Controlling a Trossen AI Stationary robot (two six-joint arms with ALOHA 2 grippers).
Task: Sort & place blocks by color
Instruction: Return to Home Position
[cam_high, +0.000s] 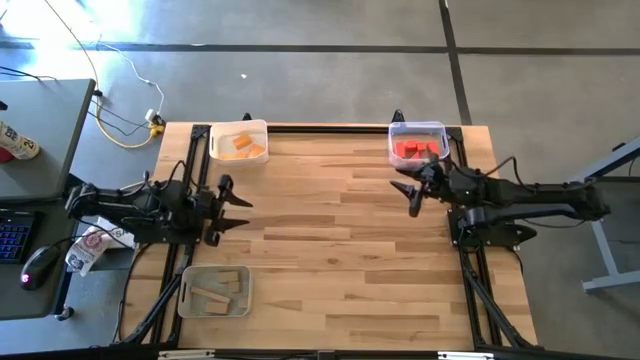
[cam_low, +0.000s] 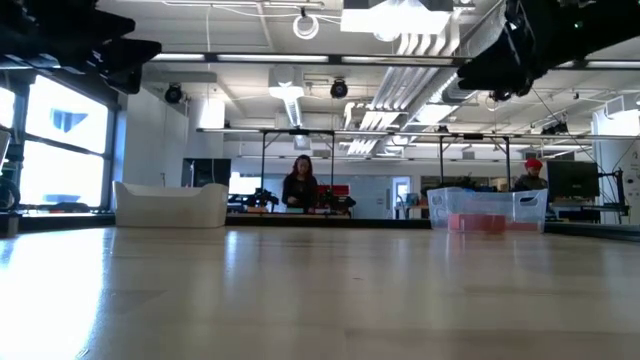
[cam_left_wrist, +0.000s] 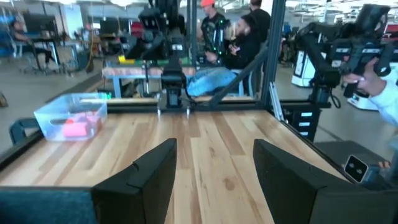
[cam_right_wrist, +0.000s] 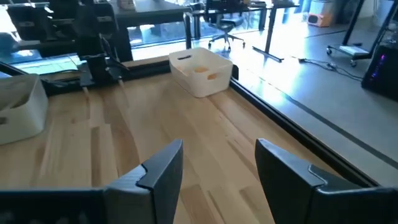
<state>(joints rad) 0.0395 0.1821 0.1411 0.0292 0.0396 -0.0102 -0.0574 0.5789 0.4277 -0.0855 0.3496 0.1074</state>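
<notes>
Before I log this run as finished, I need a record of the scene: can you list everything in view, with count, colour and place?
orange blocks: several, count unclear, orange, in the white tray at the back corner on the left arm's side.
red blocks: several, count unclear, red, in the clear tray at the back corner on the right arm's side.
tan blocks: several, plain wood, in the gray tray at the front corner on the left arm's side.
table: one, pale wood.
people: at least two, in the room beyond the table.
left gripper: dark, open, holding nothing, at the table's left side.
right gripper: dark, open, holding nothing, beside the clear tray.
</notes>
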